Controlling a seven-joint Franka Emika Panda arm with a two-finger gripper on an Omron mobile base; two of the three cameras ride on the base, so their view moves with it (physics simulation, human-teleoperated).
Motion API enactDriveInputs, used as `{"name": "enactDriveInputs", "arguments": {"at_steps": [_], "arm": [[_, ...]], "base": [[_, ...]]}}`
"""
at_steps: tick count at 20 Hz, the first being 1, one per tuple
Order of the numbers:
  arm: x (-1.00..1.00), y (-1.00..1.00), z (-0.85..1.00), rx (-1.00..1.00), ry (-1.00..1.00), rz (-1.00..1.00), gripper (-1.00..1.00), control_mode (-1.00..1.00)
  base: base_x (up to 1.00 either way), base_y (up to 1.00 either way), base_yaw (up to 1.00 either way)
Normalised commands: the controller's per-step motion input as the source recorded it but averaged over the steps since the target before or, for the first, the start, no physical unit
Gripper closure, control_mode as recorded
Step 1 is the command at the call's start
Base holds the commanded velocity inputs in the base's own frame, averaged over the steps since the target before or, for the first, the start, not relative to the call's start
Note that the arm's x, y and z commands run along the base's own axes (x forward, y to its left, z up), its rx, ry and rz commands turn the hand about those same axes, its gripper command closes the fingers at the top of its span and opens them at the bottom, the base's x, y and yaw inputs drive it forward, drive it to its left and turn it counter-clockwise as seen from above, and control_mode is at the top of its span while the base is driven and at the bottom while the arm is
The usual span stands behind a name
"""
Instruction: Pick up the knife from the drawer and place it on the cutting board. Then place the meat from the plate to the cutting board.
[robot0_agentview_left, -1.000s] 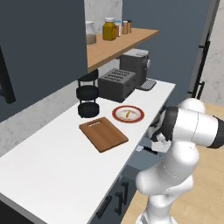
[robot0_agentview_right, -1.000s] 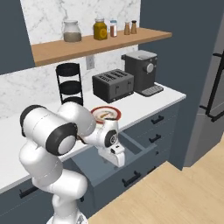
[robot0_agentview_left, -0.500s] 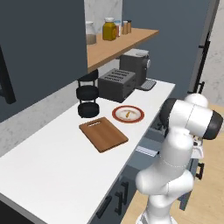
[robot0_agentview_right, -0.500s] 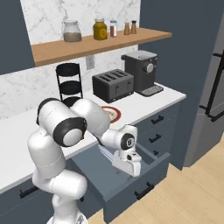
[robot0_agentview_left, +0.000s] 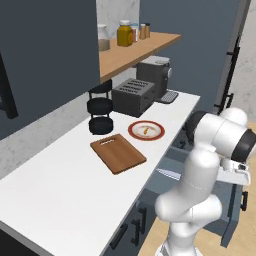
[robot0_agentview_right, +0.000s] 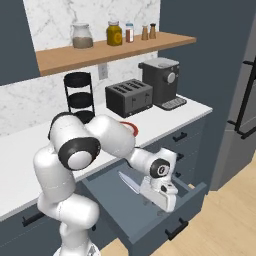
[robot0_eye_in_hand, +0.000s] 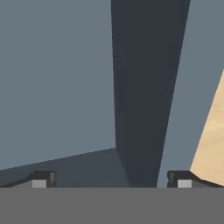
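The slate blue-grey drawer (robot0_agentview_right: 150, 220) stands pulled far out from under the counter. The knife (robot0_agentview_right: 130, 182) lies inside it with its silver blade showing (robot0_agentview_left: 168, 174); its handle is hidden behind my hand. My gripper (robot0_agentview_right: 167, 204) hangs low inside the drawer near its front wall, open, with nothing between the fingertips (robot0_eye_in_hand: 42, 178). In the hand view my gripper (robot0_eye_in_hand: 111, 181) faces the drawer's (robot0_eye_in_hand: 57, 87) inner walls. The reddish-brown cutting board (robot0_agentview_left: 118, 152) lies on the white counter. Just behind it sits the red-rimmed plate (robot0_agentview_left: 135, 132) holding the small tan meat (robot0_agentview_left: 145, 131).
A black toaster (robot0_agentview_left: 132, 95), a coffee machine (robot0_agentview_left: 155, 72) and a black tiered stand (robot0_agentview_left: 100, 112) line the back of the counter. A shelf with jars (robot0_agentview_right: 110, 45) hangs above. Wood floor (robot0_agentview_right: 225, 220) lies beyond the drawer front. More drawers (robot0_agentview_right: 185, 137) sit to the right.
The drawer has slid from partly open to far out. My hand moved outward with it and stayed open.
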Motion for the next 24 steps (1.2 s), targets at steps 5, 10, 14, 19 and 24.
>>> {"name": "enactDriveInputs", "arguments": {"at_steps": [5, 10, 14, 19, 24], "arm": [[0.84, 0.49, 0.65, 0.00, -0.29, -0.10, -1.00, -1.00], [0.89, 0.25, -0.15, 0.00, -0.03, -0.41, -1.00, -1.00], [0.80, 0.00, -0.83, 0.00, 0.00, -0.44, -1.00, -1.00], [0.43, -0.09, -0.64, 0.00, -0.01, -0.29, -1.00, -1.00], [0.05, -0.50, -0.20, 0.00, -0.09, -0.10, -1.00, -1.00]], "base": [[0.00, 0.00, 0.00], [0.00, 0.00, 0.00], [0.00, 0.00, 0.00], [0.00, 0.00, 0.00], [0.00, 0.00, 0.00]]}}
